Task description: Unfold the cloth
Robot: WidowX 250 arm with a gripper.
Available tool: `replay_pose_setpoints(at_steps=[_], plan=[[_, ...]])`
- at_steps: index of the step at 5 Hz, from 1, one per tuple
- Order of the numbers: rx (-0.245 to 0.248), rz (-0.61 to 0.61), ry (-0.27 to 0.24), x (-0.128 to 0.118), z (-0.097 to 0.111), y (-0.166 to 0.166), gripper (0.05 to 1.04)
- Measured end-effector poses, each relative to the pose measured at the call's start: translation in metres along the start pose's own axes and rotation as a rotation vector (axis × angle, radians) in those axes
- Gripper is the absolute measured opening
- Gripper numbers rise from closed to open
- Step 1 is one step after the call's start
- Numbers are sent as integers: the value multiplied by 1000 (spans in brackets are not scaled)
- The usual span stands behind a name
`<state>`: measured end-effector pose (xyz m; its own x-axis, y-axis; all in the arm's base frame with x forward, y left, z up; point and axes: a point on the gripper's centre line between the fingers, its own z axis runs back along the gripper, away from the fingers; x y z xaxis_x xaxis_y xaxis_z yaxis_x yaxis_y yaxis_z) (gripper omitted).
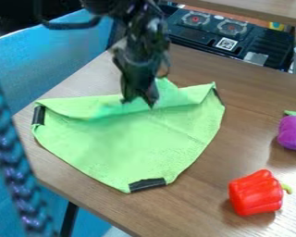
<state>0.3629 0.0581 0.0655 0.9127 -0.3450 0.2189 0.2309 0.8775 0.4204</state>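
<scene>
On the table (194, 201), the green cloth (135, 143) lies partly folded.

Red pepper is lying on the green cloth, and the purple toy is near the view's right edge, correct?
Not quite. The camera view shows the red pepper on the wooden table, apart from the green cloth; the purple toy is indeed near the right edge.
</scene>
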Motion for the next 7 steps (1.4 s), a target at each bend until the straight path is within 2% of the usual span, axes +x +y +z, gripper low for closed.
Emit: replay_pose_setpoints(at_steps=[1,3,4,5,6,7], plan=[[-4,56,73,9,-24,22,54],[-4,149,157,31,-58,63,54],[-20,179,168,44,-64,78,54],[-114,188,145,52,-60,94,54],[-166,166,133,58,-53,106,54],[-175,128,143,63,-55,111,77]])
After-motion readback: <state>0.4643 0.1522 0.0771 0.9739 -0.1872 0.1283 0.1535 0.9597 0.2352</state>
